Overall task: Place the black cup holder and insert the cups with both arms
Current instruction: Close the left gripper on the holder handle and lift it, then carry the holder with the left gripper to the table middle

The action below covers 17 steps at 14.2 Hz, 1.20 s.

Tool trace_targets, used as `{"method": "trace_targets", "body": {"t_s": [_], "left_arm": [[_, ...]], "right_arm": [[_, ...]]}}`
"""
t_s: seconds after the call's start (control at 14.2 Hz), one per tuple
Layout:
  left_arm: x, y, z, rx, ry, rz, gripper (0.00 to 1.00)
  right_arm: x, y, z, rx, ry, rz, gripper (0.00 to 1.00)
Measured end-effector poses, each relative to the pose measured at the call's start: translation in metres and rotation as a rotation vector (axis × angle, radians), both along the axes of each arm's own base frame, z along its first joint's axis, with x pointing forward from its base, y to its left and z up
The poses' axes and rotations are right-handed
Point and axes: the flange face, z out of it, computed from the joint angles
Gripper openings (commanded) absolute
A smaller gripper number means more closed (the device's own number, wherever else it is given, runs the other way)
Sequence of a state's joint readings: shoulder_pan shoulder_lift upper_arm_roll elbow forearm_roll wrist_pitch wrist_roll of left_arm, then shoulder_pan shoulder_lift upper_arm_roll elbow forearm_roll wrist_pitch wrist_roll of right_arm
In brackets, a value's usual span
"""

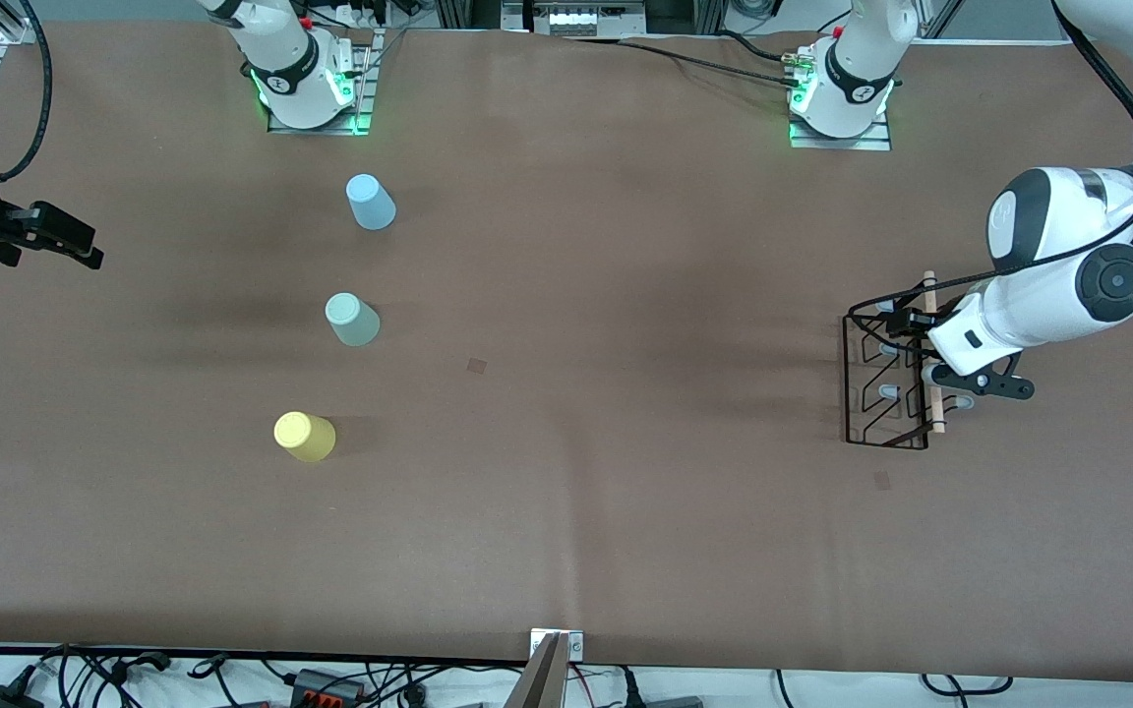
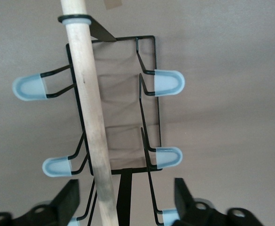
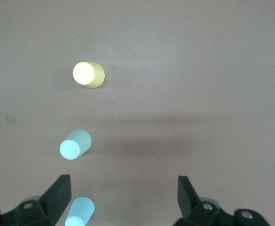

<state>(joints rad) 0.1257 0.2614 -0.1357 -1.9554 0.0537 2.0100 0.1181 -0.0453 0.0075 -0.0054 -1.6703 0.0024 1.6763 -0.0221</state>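
While the black cup holder [image 1: 886, 379] stood at the counter's [image 1: 566, 492] left-arm end, the left gripper [image 2: 123, 200] straddled its wooden handle [image 2: 92, 122], jaws apart, seemingly not yet touching. Over the right-arm end, the right gripper [image 3: 123, 200] waited, jaws apart, above three cups [image 1: 350, 320].

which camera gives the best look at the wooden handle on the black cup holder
The left wrist view: the wooden handle runs close up across the frame, between the left gripper's open fingers. The front view shows it as a thin rod on the black cup holder, partly covered by the arm. The right wrist view misses it.
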Motion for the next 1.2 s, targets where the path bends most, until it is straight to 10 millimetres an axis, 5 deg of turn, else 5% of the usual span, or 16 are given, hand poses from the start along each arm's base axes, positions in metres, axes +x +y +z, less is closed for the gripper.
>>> {"method": "trace_targets", "body": {"t_s": [0.28,0.71,0.92,1.2], "left_arm": [[0.001,0.009,-0.007,-0.001,0.002,0.016,0.05],[0.004,-0.002,0.01,-0.038,0.04,0.044,0.01],[0.013,-0.061,0.054,-0.094,0.057,0.065,0.01],[0.002,-0.197,0.105,-0.098,0.0,0.144,0.01]], "right_arm": [[0.0,0.0,0.0,0.0,0.0,0.0,1.0],[0.0,0.0,0.0,0.0,0.0,0.0,1.0],[0.0,0.0,0.0,0.0,0.0,0.0,1.0],[0.0,0.0,0.0,0.0,0.0,0.0,1.0]]}}
